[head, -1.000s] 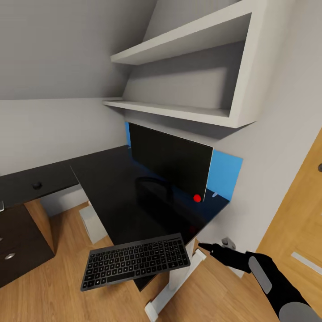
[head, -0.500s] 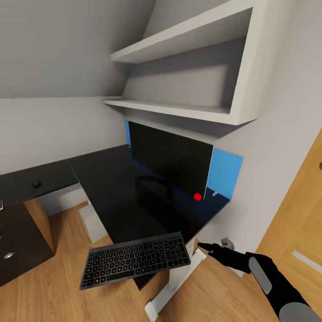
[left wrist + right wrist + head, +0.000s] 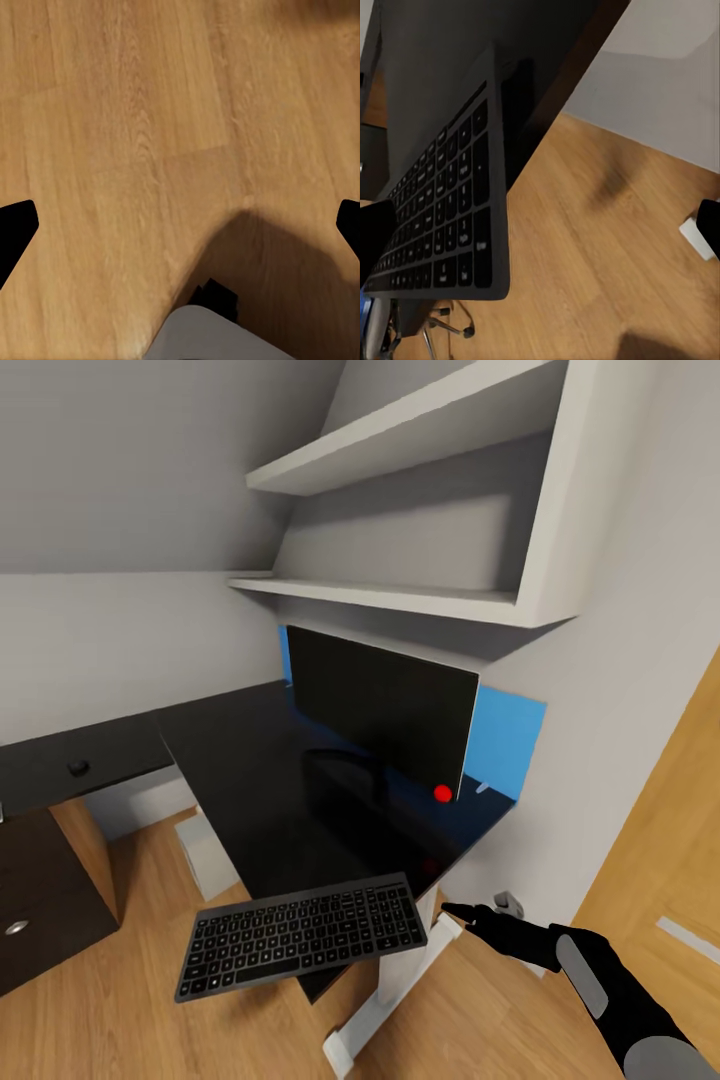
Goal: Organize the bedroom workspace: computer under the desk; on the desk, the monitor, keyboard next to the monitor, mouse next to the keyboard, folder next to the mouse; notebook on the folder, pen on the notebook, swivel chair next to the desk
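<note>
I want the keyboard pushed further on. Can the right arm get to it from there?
Probably yes. The right gripper sits just off the keyboard, beside its right end, with nothing between them. The keyboard overhangs the desk at its near edge.

No legible text in the head view, the white key legends on the keyboard (image 3: 302, 937) too small to read.

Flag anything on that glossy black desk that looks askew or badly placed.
The slim dark grey keyboard lies skewed across the near edge of the glossy black desk, and its left part overhangs the wood floor. The wide black monitor stands upright, nothing odd.
</note>
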